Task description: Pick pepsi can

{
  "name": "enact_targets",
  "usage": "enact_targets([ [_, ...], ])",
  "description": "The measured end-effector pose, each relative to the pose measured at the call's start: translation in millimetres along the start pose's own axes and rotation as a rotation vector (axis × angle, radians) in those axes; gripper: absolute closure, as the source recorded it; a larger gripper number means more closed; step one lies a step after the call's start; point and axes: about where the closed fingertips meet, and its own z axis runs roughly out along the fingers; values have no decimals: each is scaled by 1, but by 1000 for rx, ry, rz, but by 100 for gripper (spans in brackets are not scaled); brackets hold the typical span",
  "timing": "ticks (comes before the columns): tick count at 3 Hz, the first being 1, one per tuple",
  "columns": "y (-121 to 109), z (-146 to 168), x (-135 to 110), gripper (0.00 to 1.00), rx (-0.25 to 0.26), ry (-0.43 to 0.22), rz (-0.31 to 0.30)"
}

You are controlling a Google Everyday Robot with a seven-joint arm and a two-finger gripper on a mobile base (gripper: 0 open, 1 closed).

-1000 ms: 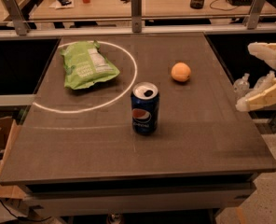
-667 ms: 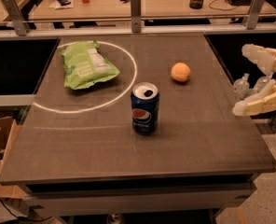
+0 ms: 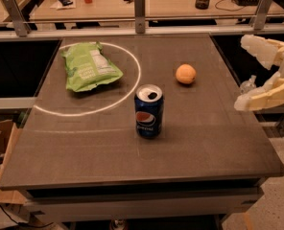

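Note:
The pepsi can (image 3: 148, 111) stands upright near the middle of the dark table (image 3: 84, 152), dark blue with a round logo and a silver top. My gripper (image 3: 245, 71) is at the right edge of the table, well to the right of the can and apart from it. Its two cream fingers are spread wide, one high (image 3: 257, 47) and one low (image 3: 259, 99), with nothing between them.
A green crisp bag (image 3: 89, 67) lies at the back left inside a white chalk circle (image 3: 132, 87). An orange fruit (image 3: 185, 74) sits behind and right of the can. A railing with posts (image 3: 140, 6) runs along the table's far edge.
The gripper has moved slightly left, in over the table's right edge. The can, fruit and bag have not moved.

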Motion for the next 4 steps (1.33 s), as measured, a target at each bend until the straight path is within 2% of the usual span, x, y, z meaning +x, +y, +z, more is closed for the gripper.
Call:
enact_targets([
  [1, 14, 11, 9, 0, -3, -1, -15],
  [2, 37, 33, 28, 0, 23, -33, -40],
  [3, 53, 53, 45, 0, 53, -29, -45],
  [4, 64, 72, 61, 0, 70, -19, -14],
])
